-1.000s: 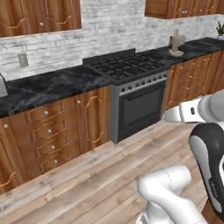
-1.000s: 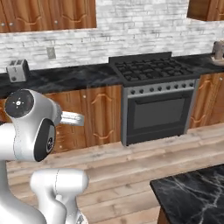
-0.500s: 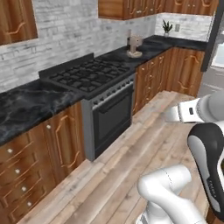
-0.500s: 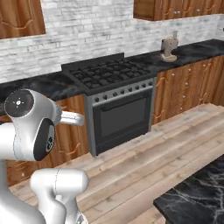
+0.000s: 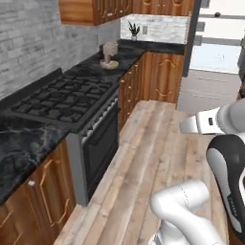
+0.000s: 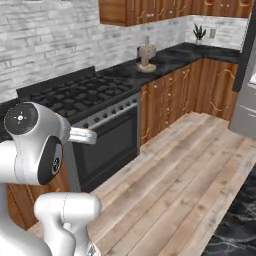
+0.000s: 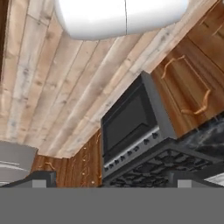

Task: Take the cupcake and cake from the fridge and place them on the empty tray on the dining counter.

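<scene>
Wooden plank floor (image 5: 158, 143) runs through the kitchen between the wall-side cabinets and the far end of the room. Brown wooden cabinets (image 6: 175, 95) with small round knobs line the wall under a black veined counter (image 5: 19, 139); more wooden cabinets (image 6: 145, 10) hang above against a pale grey brick wall (image 6: 45, 40).

The fridge (image 5: 215, 52) stands at the far end of the floor, in the upper right of the left base view. Its door appears open there, with white interior and shelves on view; the contents are too small to make out. In the right base view only a grey edge of it (image 6: 245, 100) shows at the right border.

A steel stove (image 6: 100, 130) with a dark oven door and black burner grates sits in the cabinet run. A corner of black marble top (image 6: 235, 230) shows at the lower right of the right base view; this appears to be the dining counter.

On the wall-side counter beyond the stove stands a small tan kitchen appliance on a round base (image 5: 109, 55). A small potted plant (image 6: 199, 33) stands in the far corner.

The gripper (image 7: 111, 181) is released, its two dark tips set wide apart at the bottom of the hand view, holding nothing and pointing toward the stove and floor.
</scene>
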### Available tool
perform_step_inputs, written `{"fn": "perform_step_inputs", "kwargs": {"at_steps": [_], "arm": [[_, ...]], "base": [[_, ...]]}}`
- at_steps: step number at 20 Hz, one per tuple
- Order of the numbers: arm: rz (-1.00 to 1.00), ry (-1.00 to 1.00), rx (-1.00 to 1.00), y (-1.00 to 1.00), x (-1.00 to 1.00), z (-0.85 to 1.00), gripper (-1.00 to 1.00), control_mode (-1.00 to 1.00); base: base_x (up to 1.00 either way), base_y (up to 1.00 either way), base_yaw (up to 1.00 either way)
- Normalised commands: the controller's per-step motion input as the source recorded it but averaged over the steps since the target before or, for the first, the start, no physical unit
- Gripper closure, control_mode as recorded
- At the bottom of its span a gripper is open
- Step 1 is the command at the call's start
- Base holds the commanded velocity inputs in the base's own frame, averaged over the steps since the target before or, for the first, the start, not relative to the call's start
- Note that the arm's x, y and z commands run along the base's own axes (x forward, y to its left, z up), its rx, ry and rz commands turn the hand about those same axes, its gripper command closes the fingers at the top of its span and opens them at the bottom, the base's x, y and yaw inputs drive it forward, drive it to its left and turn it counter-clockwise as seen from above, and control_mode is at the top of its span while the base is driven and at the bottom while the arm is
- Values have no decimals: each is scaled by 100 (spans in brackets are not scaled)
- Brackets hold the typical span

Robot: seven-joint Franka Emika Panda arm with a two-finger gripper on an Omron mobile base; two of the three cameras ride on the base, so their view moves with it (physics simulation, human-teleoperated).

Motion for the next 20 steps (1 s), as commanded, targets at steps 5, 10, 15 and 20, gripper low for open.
{"fn": "perform_step_inputs", "kwargs": {"at_steps": [5, 10, 15, 20], "arm": [[0, 0, 0, 0, 0, 0, -100, 100], [0, 0, 0, 0, 0, 0, -100, 100], [0, 0, 0, 0, 0, 0, -100, 100], [0, 0, 0, 0, 0, 0, -100, 100]], "base": [[97, 25, -42], [85, -35, -41], [58, -54, -48], [62, -25, -47]]}}
